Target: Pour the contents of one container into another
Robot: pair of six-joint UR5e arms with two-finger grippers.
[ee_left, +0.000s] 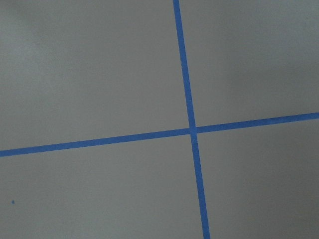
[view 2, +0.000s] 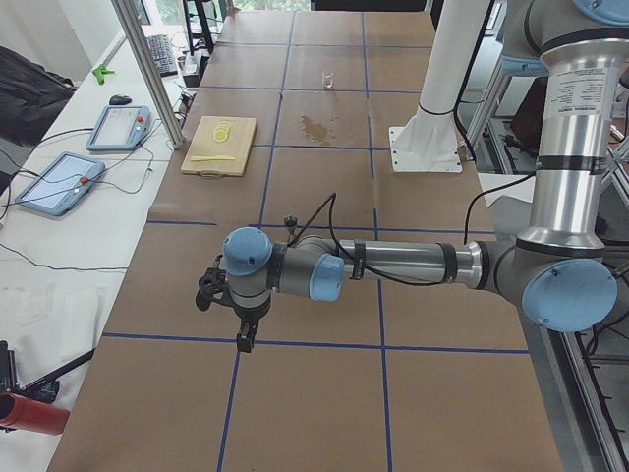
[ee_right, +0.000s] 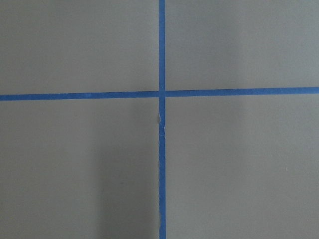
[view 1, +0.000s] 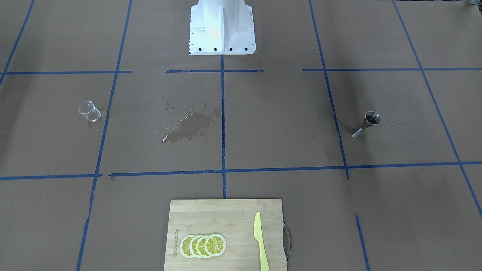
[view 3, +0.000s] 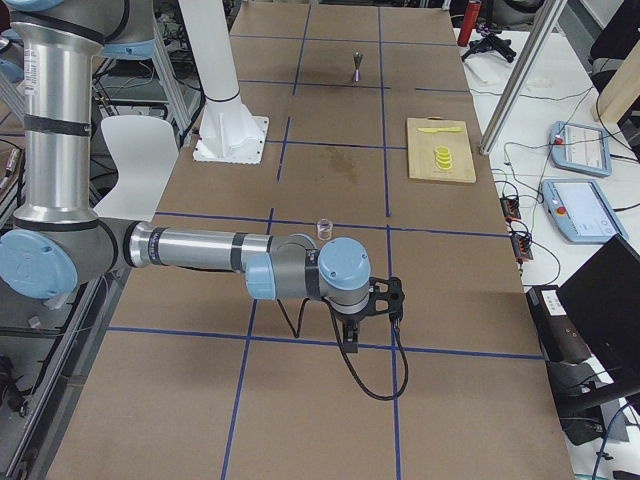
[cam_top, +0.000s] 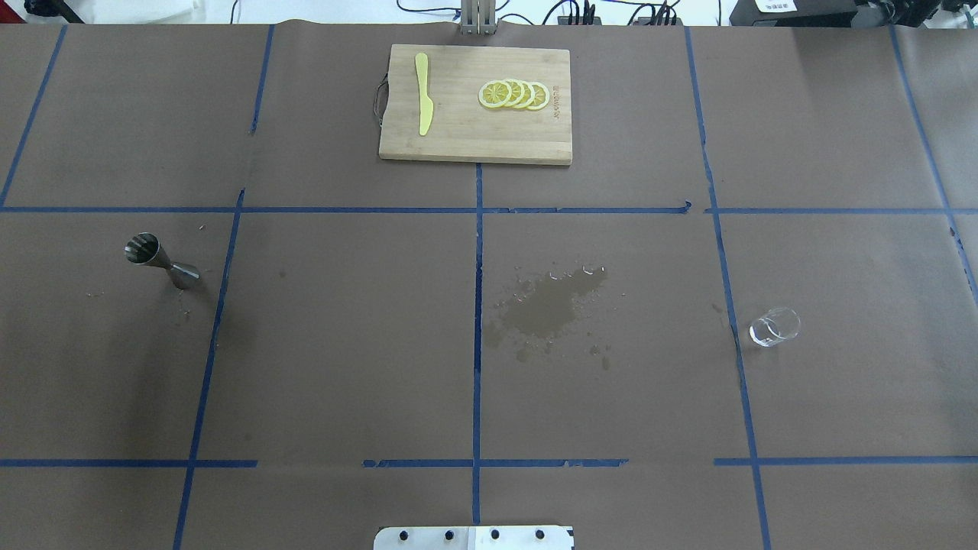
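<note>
The clear glass cup (cam_top: 774, 327) stands alone on the brown paper at the table's right side, also seen in the front-facing view (view 1: 89, 111) and small in the side views (view 3: 323, 228). The steel hourglass jigger (cam_top: 160, 260) stands at the left side (view 1: 367, 124), with nothing near it. Neither gripper shows in the overhead or front-facing view. In the exterior left view my left gripper (view 2: 243, 337) hangs over a tape crossing in front of the jigger. My right gripper (view 3: 350, 340) hangs in front of the cup in the exterior right view. I cannot tell whether either is open or shut.
A wet spill (cam_top: 546, 305) darkens the paper near the middle. A wooden cutting board (cam_top: 458, 141) at the far edge holds a yellow knife (cam_top: 422, 103) and lemon slices (cam_top: 513, 95). The robot base (view 1: 221, 26) stands on the near side. Both wrist views show only paper and blue tape.
</note>
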